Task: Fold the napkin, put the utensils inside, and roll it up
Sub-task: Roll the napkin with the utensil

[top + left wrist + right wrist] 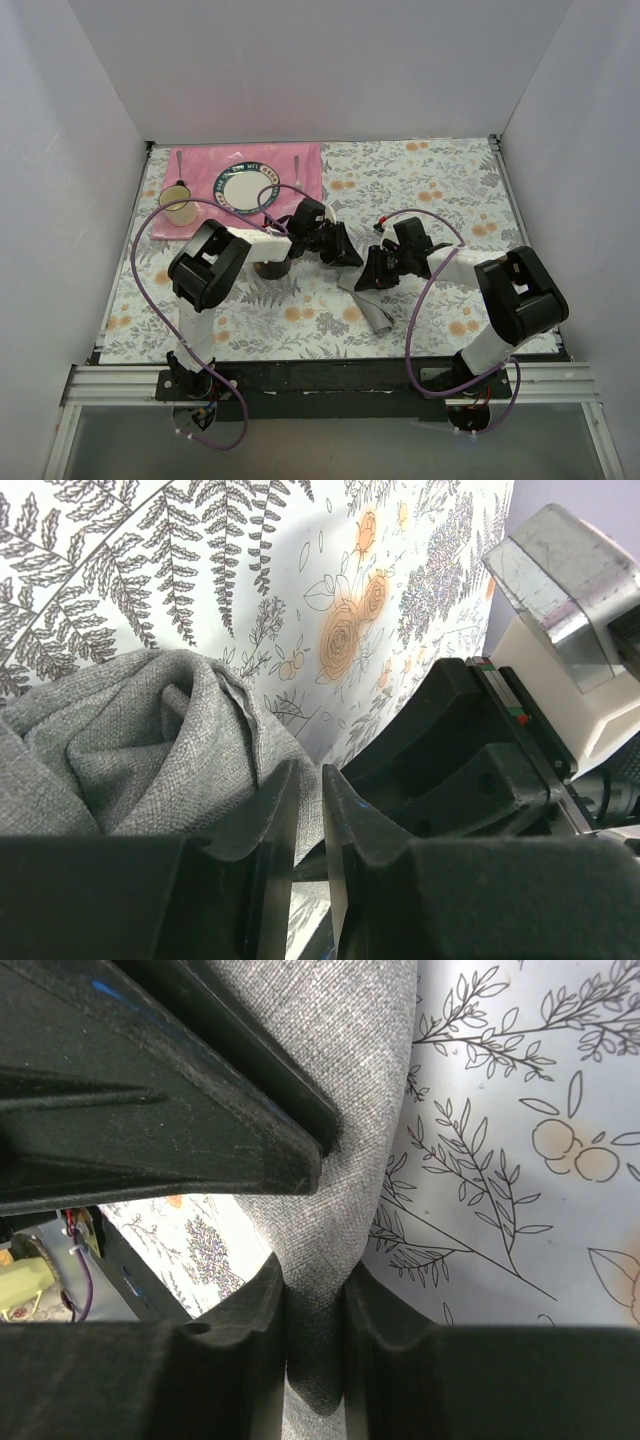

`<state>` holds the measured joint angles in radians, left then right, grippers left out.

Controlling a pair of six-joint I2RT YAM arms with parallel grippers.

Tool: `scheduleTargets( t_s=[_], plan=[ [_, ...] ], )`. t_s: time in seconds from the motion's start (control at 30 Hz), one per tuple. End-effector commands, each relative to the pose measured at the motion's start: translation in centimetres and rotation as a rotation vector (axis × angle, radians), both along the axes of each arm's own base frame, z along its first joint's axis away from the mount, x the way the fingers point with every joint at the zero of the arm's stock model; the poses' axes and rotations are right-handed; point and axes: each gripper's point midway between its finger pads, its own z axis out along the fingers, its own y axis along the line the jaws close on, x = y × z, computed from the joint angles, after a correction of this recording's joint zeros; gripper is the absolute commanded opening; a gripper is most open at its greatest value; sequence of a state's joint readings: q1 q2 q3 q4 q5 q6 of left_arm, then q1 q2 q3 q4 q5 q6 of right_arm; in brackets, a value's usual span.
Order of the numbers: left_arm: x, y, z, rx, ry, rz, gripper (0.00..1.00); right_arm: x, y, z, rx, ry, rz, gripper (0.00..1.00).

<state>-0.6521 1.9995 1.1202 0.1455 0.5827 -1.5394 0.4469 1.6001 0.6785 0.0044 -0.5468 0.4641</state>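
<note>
Evidently the grey napkin (376,312), bunched mid-frame in the top view, is light and limp, so we'd pinch edges; the right gripper (315,1295) clamps a fold, while for the left gripper (310,792), nearly closed, we cannot tell.

the overhead view was bright and even, lit from above, with the white walls (330,60) pale and free of glare. soft, short shadows lay under both arms on the table (440,180), and the bottom edge looked dimmer. in the left wrist view the napkin (120,740) weave was sharp, its folds shaded, while the left tool (310,780) near the lens was black and slightly soft. a metal plate (570,580) showed a dull sheen. in the right wrist view the right tool (315,1280) was a near featureless dark, with the cloth between its fingers in shadow.
</note>
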Motion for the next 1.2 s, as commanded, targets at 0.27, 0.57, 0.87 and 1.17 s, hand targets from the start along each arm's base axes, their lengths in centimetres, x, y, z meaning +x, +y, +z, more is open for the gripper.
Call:
scheduleTargets(
  t_s=[0.27,0.57,0.87,1.17],
  plan=[
    [-0.1,2.3,-3.7,0.159,-0.03,0.01,0.16,0.1,-2.6,2.8,-0.141,-0.095,0.022,0.61],
    [0.2,2.3,-3.2,0.16,-0.046,0.014,0.15,-0.2,-4.1,5.4,-0.206,-0.162,0.021,0.67],
    [0.8,2.1,-2.7,0.167,-0.062,0.014,0.15,0.4,-1.4,7.2,-0.06,-0.179,0.069,0.31],
    [1.1,1.8,-2.2,0.158,-0.077,0.01,0.15,-3.3,-4.5,1.7,-0.155,-0.111,0.007,0.15]
  ],
)
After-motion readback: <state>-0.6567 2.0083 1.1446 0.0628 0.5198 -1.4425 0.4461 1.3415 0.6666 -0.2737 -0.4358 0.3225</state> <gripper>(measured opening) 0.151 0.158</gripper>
